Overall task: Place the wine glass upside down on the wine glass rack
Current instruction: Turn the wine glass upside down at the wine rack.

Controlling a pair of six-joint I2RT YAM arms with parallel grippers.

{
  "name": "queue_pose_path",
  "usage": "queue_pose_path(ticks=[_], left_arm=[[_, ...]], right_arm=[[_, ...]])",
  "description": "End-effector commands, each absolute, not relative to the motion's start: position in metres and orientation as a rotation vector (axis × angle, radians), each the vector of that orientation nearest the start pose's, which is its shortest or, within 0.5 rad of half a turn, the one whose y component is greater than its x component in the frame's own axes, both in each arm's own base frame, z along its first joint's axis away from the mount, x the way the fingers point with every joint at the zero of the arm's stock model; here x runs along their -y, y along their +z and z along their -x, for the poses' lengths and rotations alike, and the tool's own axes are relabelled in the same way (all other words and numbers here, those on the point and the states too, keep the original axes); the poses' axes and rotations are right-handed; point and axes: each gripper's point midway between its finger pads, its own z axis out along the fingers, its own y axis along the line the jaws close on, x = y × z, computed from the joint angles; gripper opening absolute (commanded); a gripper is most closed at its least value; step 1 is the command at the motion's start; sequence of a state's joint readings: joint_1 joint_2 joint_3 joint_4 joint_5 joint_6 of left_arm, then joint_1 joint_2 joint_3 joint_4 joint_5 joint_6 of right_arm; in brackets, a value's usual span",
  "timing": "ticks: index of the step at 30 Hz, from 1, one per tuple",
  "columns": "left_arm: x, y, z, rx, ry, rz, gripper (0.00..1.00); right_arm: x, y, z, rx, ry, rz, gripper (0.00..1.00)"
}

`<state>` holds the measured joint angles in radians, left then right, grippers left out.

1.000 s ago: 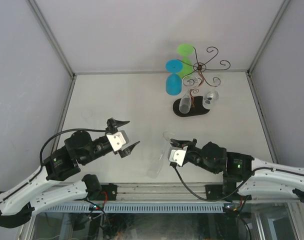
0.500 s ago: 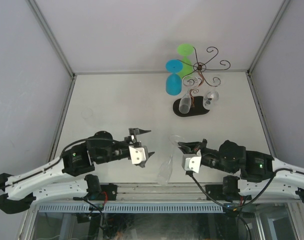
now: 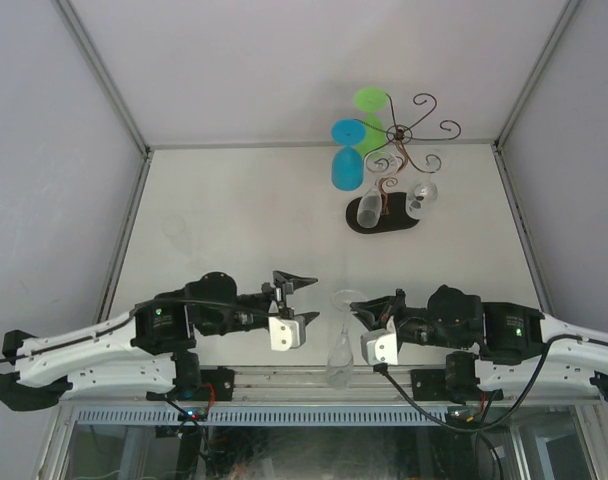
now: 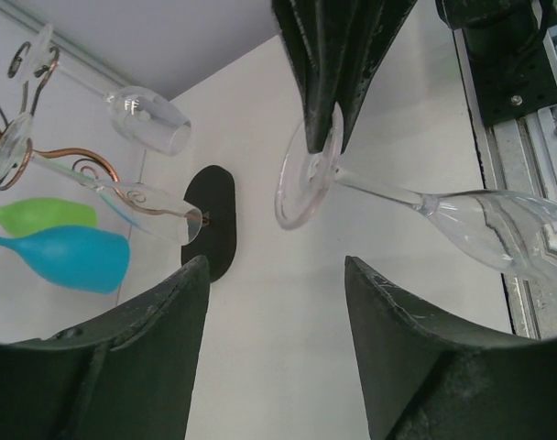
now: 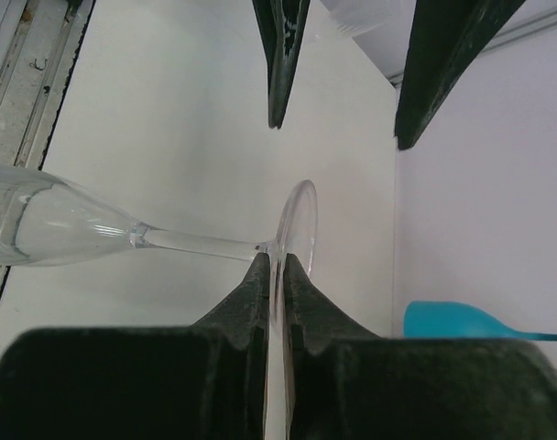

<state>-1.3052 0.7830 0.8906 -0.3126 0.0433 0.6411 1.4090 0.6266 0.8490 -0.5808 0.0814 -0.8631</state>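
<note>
My right gripper is shut on the round foot of a clear wine glass. The glass is held off the table, bowl toward the near edge, foot edge-on. My left gripper is open just left of that foot, nothing between its fingers. The wine glass rack, a brown wire stand with curled arms on a black oval base, stands at the far right.
Hanging upside down on the rack are a blue glass, a green glass and two clear glasses. White walls close the table in. A metal rail runs along the near edge.
The right gripper has swung the glass so its bowl points at the near edge. The left arm has moved right, up to the glass foot, and its jaws have narrowed a little.
</note>
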Motion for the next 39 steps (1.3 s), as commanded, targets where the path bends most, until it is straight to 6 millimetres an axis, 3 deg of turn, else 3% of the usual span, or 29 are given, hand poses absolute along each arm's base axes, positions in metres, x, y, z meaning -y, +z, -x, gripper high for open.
queue_pose_path(ticks=[1,13,21,28,34,36,39], left_arm=[[0.303,0.317,-0.097,-0.925,-0.492,-1.510,0.63],[0.317,0.317,-0.089,-0.889,-0.496,-1.558,0.48],[0.320,0.313,-0.083,-0.879,-0.504,-1.581,0.37],[0.322,0.309,-0.087,-0.890,-0.475,-1.584,0.21],[0.321,0.311,-0.091,-0.897,-0.458,-1.570,0.01],[0.320,0.310,-0.092,-0.901,-0.448,-1.565,0.00],[0.319,0.309,-0.096,-0.908,-0.426,-1.556,0.00]], right_arm=[[-0.253,0.308,-0.081,-0.760,0.312,1.673,0.00],[-0.270,0.312,-0.070,-0.706,0.368,1.725,0.00],[-0.277,0.314,-0.073,-0.723,0.372,1.714,0.00],[-0.278,0.318,-0.074,-0.759,0.403,1.687,0.00],[-0.278,0.322,-0.076,-0.778,0.420,1.662,0.00],[-0.277,0.325,-0.078,-0.783,0.421,1.644,0.00],[-0.276,0.331,-0.080,-0.805,0.427,1.603,0.10]])
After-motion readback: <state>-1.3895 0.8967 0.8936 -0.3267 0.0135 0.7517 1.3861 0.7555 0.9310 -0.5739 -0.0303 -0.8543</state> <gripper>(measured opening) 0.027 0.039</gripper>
